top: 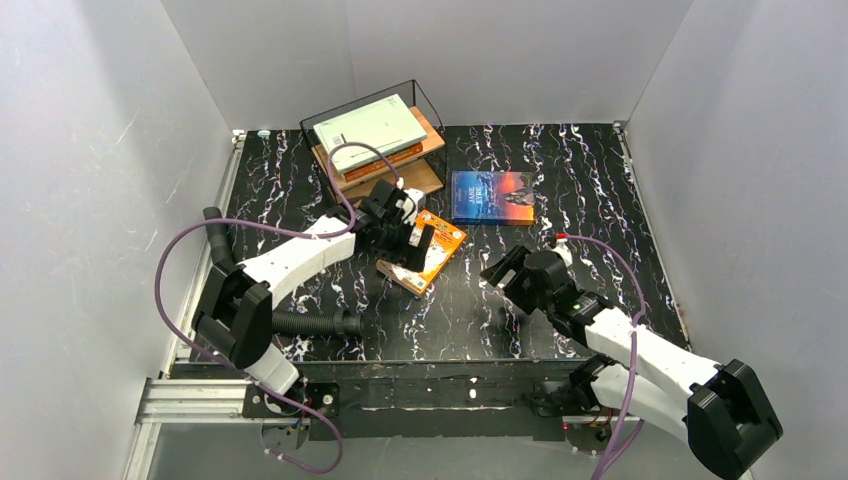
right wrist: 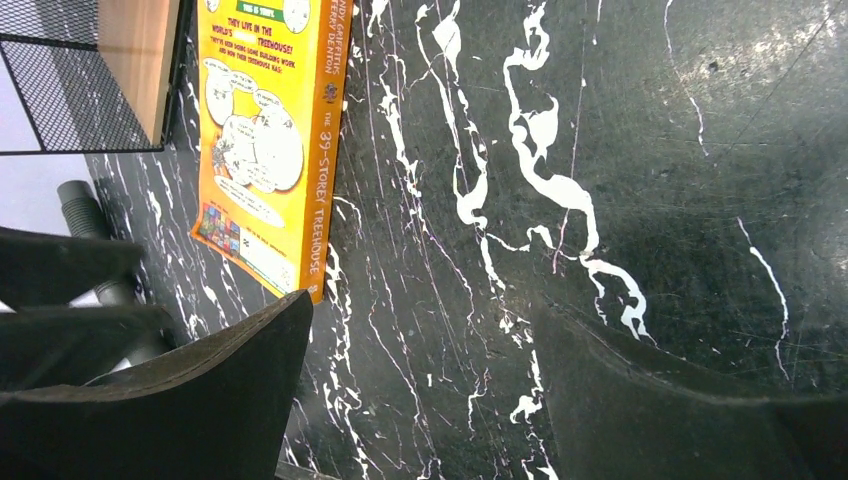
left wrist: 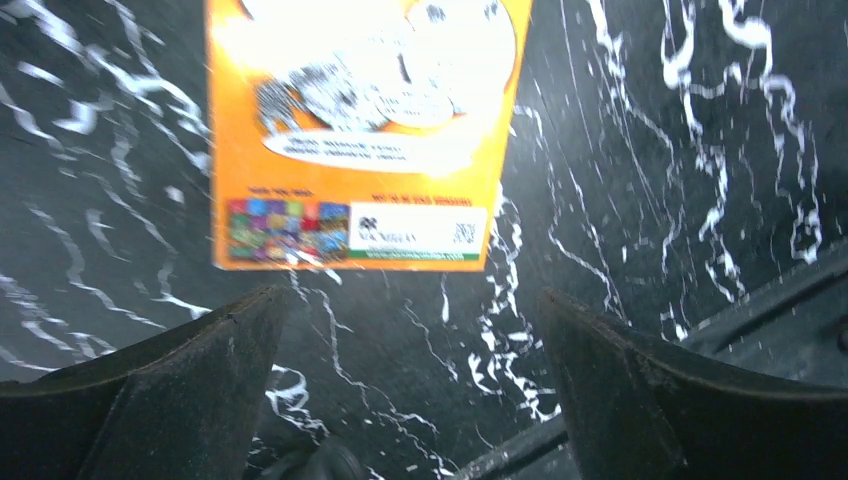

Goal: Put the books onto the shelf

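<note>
Right gripper (right wrist: pixel 420 320): released and empty, low over bare table (top: pixel 590 200), well apart from both loose books.
Left gripper (left wrist: pixel 412 305): fingers spread wide, gripping nothing; it hovers at the near edge of the orange book (top: pixel 440 243), which lies ahead of the fingertips, not between them.
Orange book: flat on the table, back cover up, turned askew, between the arms and the shelf (top: pixel 422 178).
Blue book (top: pixel 492 197): flat on the table, just right of the shelf and beyond the orange book, apart from it.
Shelf: at the far side of the table, left of centre; two wooden boards in a black wire frame.
Pale book (top: pixel 370 128): lies flat on top of a stack on the shelf, apparently on the upper board.
Under the pale book: red and orange book edges (top: pixel 385 160) show; the number of books there cannot be told from this view.
Done: the pale book and what lies beneath it are on the shelf.
Left: two books, orange and blue, are not yet shelved.
Step in hand: probably the pick-up of the orange book by the left arm.
Progress: likely past halfway.
Count, books on the table: two.
Count, books on the shelf: at least two.
Count, shelves: one.
Count, grippers: two, both empty.
</note>
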Robot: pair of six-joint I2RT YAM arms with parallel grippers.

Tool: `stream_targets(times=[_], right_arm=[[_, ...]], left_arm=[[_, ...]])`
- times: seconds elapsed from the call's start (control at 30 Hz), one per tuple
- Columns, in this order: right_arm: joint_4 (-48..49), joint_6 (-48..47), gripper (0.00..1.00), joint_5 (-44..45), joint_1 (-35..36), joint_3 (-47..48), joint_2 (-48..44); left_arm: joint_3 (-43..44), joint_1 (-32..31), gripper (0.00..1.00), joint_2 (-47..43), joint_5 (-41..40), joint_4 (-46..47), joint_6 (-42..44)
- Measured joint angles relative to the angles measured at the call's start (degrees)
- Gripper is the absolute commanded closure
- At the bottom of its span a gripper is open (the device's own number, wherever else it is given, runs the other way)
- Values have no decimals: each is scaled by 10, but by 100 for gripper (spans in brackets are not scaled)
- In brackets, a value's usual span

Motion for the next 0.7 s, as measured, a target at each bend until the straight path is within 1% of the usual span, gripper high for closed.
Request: stream_targets(times=[0.1, 0.17, 0.27, 0.37, 0.57, 0.6, 0.7], right_arm=[[3, 0, 13, -10, -6, 0, 1], [18, 0, 13, -18, -6, 0, 9], [63, -1, 13, -34, -6, 0, 37], [103, -2, 13, -48, -6, 1, 73], [136, -7, 13, -74, -6, 22, 134], [139, -6, 15, -76, -6, 28, 142], [155, 0, 24, -79, -6, 43, 166]], left_arm=[[38, 2, 1, 14, -44, 0, 7], [54, 2, 1, 39, -68, -2, 18], [78, 6, 1, 107, -80, -1, 33], [75, 12, 1, 153, -80, 6, 44], [71, 22, 1, 146, -80, 26, 51], [71, 24, 1, 146, -80, 26, 56], [71, 29, 1, 146, -81, 27, 66]])
